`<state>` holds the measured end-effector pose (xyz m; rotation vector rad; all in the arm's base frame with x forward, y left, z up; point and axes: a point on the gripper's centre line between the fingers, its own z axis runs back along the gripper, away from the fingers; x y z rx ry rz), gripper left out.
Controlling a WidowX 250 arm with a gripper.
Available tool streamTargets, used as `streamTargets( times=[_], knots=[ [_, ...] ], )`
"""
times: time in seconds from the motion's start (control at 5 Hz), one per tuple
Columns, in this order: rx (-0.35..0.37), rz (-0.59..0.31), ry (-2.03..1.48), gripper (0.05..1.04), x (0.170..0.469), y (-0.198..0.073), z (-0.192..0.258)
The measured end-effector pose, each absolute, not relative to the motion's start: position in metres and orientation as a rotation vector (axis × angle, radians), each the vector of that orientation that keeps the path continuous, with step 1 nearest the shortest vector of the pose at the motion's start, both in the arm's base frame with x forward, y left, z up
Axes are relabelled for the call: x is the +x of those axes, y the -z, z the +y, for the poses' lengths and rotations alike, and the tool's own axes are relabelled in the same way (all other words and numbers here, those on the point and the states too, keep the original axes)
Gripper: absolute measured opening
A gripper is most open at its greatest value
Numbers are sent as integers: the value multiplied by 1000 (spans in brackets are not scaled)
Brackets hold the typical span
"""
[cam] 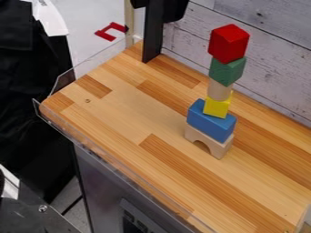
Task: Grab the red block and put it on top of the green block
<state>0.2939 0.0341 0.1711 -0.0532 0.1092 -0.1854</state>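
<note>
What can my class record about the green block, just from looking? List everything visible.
The green block looks like a cube, plain green, with flat faces and straight edges, probably painted or stained wood. It sits second from the top of a standing tower, a corner turned roughly toward the camera so that two side faces show. The red block rests on it, hiding much of its top; the pale cylinder supports it from below.

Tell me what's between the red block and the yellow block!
The green block and, under it, a tan wooden piece, as the camera view shows.
</note>
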Motion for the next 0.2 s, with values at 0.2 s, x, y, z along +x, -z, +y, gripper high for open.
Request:
streamTargets(
  times=[0.2],
  knots=[
    [-51, 112, 173, 1000, 294, -170, 29]
  ],
)
